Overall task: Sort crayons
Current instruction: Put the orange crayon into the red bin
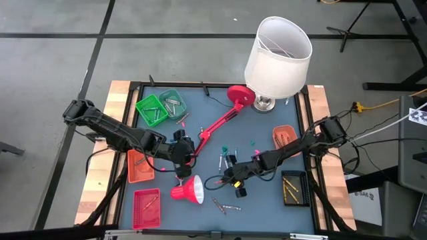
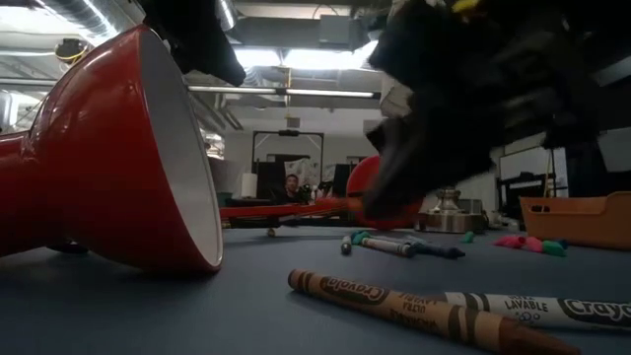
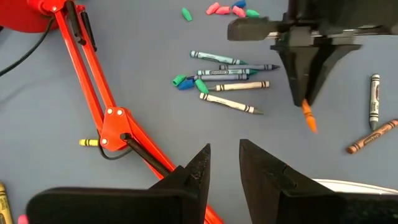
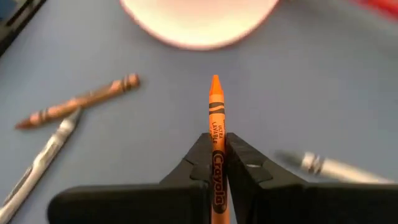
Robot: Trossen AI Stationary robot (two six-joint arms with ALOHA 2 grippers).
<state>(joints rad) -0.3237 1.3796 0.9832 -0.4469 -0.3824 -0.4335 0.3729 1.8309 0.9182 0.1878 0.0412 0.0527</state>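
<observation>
My right gripper [image 4: 216, 140] is shut on an orange crayon [image 4: 215, 102]; in the high view it sits at the table's front middle [image 1: 237, 179]. My left gripper [image 3: 224, 152] hovers open and empty beside the red lamp arm [image 3: 93, 81], left of centre [image 1: 181, 152]. A brown crayon [image 4: 81, 99] and a grey one [image 4: 43, 155] lie flat on the blue mat near the right gripper. A cluster of several crayons [image 3: 224, 78] lies flat mid-table, with small pink and teal pieces [image 3: 227, 9] beyond it. My right gripper pinches the orange crayon by its paper-wrapped shaft [image 4: 216, 130] between the two fingers. The crayon lies along the fingers, and its pointed front half [image 3: 308, 118] sticks out past the fingertips, slanting down. It appears lifted clear of the mat.
The red lamp's shade [image 1: 189, 190] lies on its side at the front, its base [image 1: 240, 95] at the back. A white lampshade [image 1: 277, 50] stands back right. Green bins [image 1: 160, 107], an orange tray [image 1: 140, 168], a red tray [image 1: 147, 205], an orange bin [image 1: 285, 137] and a black bin [image 1: 293, 188] ring the mat.
</observation>
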